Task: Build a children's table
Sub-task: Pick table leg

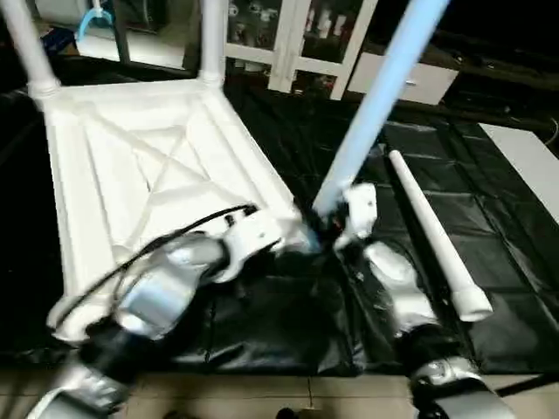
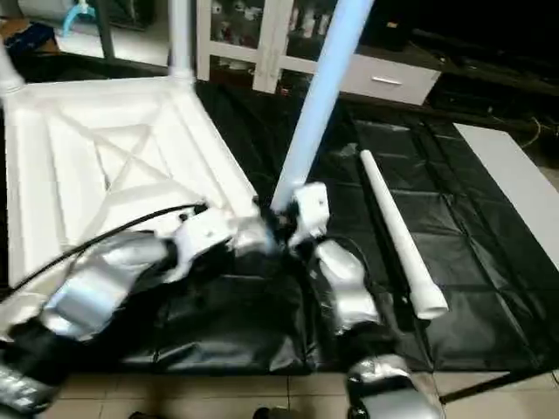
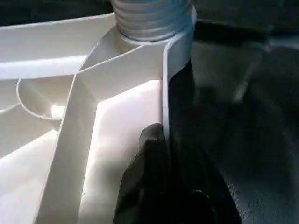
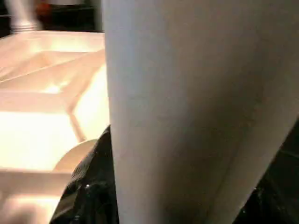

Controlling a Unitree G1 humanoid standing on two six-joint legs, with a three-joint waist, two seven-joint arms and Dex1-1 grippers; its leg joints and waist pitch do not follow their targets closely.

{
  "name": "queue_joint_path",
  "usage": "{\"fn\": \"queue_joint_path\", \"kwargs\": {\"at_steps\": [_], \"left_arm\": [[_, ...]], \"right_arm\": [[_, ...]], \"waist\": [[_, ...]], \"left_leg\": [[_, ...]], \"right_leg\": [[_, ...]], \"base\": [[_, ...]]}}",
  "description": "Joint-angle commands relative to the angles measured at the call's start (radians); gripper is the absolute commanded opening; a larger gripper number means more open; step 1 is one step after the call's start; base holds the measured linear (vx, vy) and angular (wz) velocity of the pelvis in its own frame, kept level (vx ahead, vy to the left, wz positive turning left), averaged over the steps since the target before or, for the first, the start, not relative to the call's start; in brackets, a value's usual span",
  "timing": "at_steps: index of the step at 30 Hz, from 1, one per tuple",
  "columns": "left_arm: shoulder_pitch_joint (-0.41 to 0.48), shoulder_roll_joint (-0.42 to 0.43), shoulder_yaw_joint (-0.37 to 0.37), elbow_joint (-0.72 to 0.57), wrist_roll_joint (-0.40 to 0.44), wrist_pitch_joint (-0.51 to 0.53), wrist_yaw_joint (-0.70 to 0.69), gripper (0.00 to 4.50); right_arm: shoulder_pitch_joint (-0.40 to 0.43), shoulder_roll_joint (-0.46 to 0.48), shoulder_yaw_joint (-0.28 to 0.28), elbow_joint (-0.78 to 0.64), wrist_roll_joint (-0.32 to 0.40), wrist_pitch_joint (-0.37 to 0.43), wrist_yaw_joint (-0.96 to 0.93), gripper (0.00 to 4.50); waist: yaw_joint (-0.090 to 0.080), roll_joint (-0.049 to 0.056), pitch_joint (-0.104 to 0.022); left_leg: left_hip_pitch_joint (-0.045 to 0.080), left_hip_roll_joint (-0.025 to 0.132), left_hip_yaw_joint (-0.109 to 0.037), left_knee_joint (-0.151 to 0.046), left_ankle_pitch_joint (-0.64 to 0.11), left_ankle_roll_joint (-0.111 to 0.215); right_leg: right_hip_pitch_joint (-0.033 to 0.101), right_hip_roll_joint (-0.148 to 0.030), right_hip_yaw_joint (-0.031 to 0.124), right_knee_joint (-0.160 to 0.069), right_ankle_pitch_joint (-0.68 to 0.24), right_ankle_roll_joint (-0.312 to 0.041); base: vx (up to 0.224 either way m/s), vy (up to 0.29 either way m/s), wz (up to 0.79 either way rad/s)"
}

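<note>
Tabletop (image 1: 131,175) bears three legs (image 1: 384,96); fourth (image 1: 437,236) lies loose.

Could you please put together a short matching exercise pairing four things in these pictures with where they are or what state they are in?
Things:
1. tabletop
2. loose leg
3. left end effector
4. leaning leg

States:
A. shut on the tabletop's side wall
B. lying flat on the black cover, right of the arms
C. upside down, ribbed underside up
D. held by the right end effector, base at the tabletop's near corner

Pairs: 1-C, 2-B, 3-A, 4-D
</note>
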Motion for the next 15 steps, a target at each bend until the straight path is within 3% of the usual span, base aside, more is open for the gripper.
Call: {"fn": "queue_joint_path", "kwargs": {"at_steps": [1,2,4,5,7,8,11,15], "left_arm": [[-0.011,-0.027,0.036,0.054,0.023,0.031,0.093,0.0],[-0.053,-0.084,0.058,0.107,0.026,0.037,0.157,0.0],[-0.095,-0.139,0.081,0.158,0.025,0.032,0.223,0.0],[-0.099,-0.144,0.083,0.162,0.025,0.031,0.228,0.0],[-0.145,-0.208,0.105,0.209,0.021,0.029,0.292,0.0],[-0.152,-0.219,0.108,0.214,0.022,0.035,0.299,0.0],[-0.156,-0.223,0.107,0.216,0.026,0.042,0.3,0.0],[-0.149,-0.202,0.102,0.223,0.03,0.039,0.3,0.0]], "right_arm": [[0.051,-0.052,-0.128,0.13,-0.058,0.102,-0.249,1.9],[0.032,-0.022,-0.156,0.144,-0.054,0.093,-0.371,1.9],[0.011,0.011,-0.178,0.173,-0.038,0.087,-0.474,1.9],[0.009,0.014,-0.18,0.177,-0.036,0.087,-0.481,1.9],[-0.014,0.054,-0.184,0.22,-0.027,0.072,-0.575,1.9],[-0.02,0.063,-0.18,0.23,-0.029,0.068,-0.596,1.9],[-0.03,0.074,-0.174,0.238,-0.029,0.067,-0.617,1.9],[-0.057,0.094,-0.167,0.236,-0.027,0.042,-0.584,1.9]], "waist": [[-0.009,0.027,-0.03],[-0.005,0.027,-0.034],[-0.001,0.028,-0.039],[0.002,0.025,-0.044],[0.008,0.031,-0.051],[0.011,0.029,-0.052],[0.018,0.028,-0.058],[0.02,0.03,-0.059]], "left_leg": [[0.03,0.045,-0.035,-0.086,-0.531,-0.086],[0.035,0.043,-0.034,-0.083,-0.527,-0.084],[0.034,0.043,-0.032,-0.082,-0.506,-0.084],[0.03,0.043,-0.029,-0.08,-0.468,-0.078],[0.022,0.043,-0.022,-0.077,-0.376,-0.066],[0.021,0.042,-0.016,-0.074,-0.325,-0.058],[0.012,0.04,-0.012,-0.069,-0.242,-0.034],[0.011,0.039,-0.01,-0.066,-0.204,-0.018]], "right_leg": [[-0.016,-0.054,0.04,-0.094,-0.529,-0.083],[-0.017,-0.053,0.039,-0.094,-0.525,-0.083],[-0.016,-0.052,0.039,-0.092,-0.483,-0.086],[-0.01,-0.051,0.04,-0.085,-0.424,-0.094],[-0.001,-0.05,0.043,-0.071,-0.298,-0.112],[0.002,-0.045,0.042,-0.063,-0.221,-0.125],[0.017,-0.045,0.041,-0.05,-0.137,-0.137],[0.024,-0.041,0.041,-0.043,-0.085,-0.146]], "base": [[0.0,0.0,0.0],[0.0,0.0,0.0],[0.0,0.0,0.0],[0.0,0.0,0.0],[0.0,0.0,0.0],[0.0,0.0,0.0],[0.018,-0.003,0.0],[0.013,-0.002,0.0]]}}
